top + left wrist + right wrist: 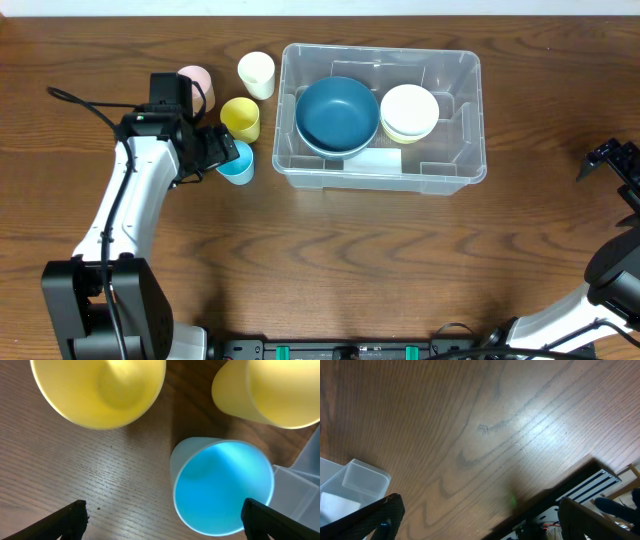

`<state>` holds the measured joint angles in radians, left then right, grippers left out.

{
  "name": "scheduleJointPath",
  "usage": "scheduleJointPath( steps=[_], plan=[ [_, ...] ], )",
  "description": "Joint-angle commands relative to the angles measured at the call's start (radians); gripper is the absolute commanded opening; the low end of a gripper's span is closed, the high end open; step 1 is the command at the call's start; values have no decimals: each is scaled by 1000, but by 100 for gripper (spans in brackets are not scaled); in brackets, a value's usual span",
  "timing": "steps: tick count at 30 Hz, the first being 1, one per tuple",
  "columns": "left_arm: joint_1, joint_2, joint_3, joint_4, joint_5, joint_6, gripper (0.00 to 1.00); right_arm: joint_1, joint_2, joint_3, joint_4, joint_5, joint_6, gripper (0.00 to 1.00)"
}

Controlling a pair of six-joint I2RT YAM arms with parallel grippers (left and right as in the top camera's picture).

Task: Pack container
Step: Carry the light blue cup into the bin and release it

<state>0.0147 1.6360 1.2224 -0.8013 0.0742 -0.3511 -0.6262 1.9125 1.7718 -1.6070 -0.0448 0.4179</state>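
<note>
The container [481, 120], a large clear bin, stands at the back centre of the table. A dark blue bowl [338, 113] and stacked cream bowls [409, 112] lie inside it. My left gripper [227, 153] hovers open just above a light blue cup [238, 167] to the left of the bin. In the left wrist view the blue cup [222, 485] lies close to the right finger [272, 521], and the left gripper [165, 522] holds nothing. My right gripper [598, 160] is open at the far right, over bare wood [480, 520], with the container's corner [355, 480] at the left.
A yellow cup [240, 118], a cream cup [256, 74] and a pink cup [197, 80] stand close around the blue one. A white flat piece [373, 160] lies in the bin's front. The table's front edge with a black rail [585, 490] runs near the right gripper.
</note>
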Motion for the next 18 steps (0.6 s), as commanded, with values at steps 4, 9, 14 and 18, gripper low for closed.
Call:
scheduleJointPath(
  steps=[4,9,14,18],
  plan=[
    [-1,79,-23,10,-16,13,98,-10,-26,0,-1,1,15,99],
    [-1,128,-23,11,-15,17,99,-10,-26,0,-1,1,15,99],
    [-1,132,-23,15,-15,17,70,-10,-26,0,-1,1,15,99],
    [-1,132,-23,15,-15,17,39,-10,-26,0,-1,1,15,99]
  ],
)
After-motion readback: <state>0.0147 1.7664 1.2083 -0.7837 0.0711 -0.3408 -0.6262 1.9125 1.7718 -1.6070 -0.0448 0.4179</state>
